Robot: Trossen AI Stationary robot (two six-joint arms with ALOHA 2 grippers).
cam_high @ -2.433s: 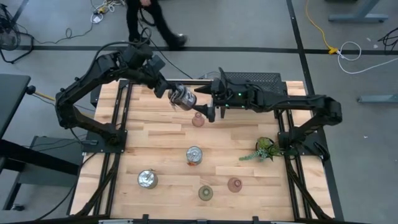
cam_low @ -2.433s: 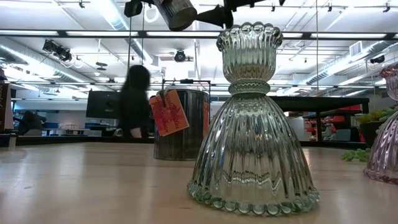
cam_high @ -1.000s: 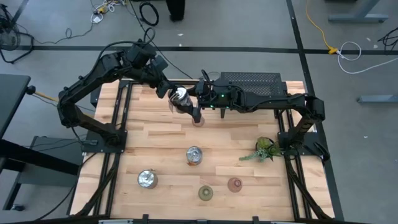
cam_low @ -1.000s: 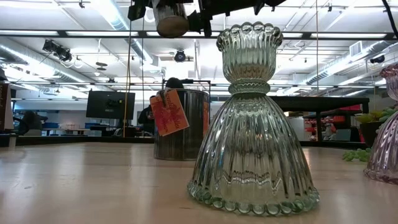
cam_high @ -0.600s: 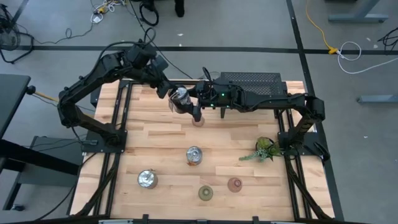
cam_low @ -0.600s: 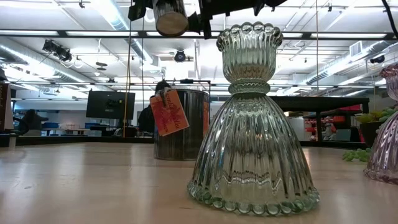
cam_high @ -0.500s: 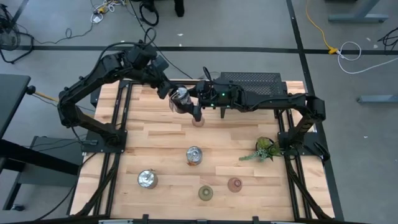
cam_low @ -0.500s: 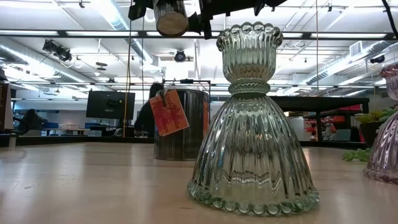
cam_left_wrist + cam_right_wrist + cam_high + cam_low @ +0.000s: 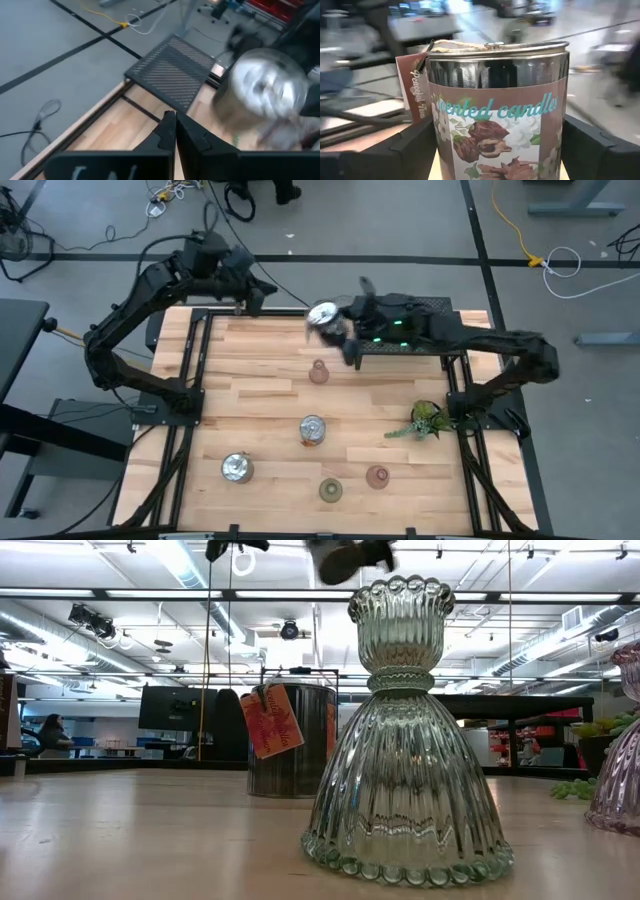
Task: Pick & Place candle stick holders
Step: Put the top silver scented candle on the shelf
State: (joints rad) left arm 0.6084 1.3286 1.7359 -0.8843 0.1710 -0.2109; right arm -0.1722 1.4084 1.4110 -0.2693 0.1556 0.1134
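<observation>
The right gripper [image 9: 335, 328] clamps a scented candle tin [image 9: 322, 314] in the air beside the black mesh rack [image 9: 405, 308]; the left gripper [image 9: 243, 300], pinched shut and empty, sits well apart. Carrying step; next likely lowering the tin onto the rack.

Silver tin [image 9: 498, 107] — brown floral label, teal lettering; mesh rack [image 9: 172, 71] seemingly black.

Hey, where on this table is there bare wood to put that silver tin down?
Bare: the left stretch of the table beside the pink holder, and the wood between it and the plant. Crowded: the near edge, with two silver tins, the green holder and another pink one. The right gripper holds the tin.
</observation>
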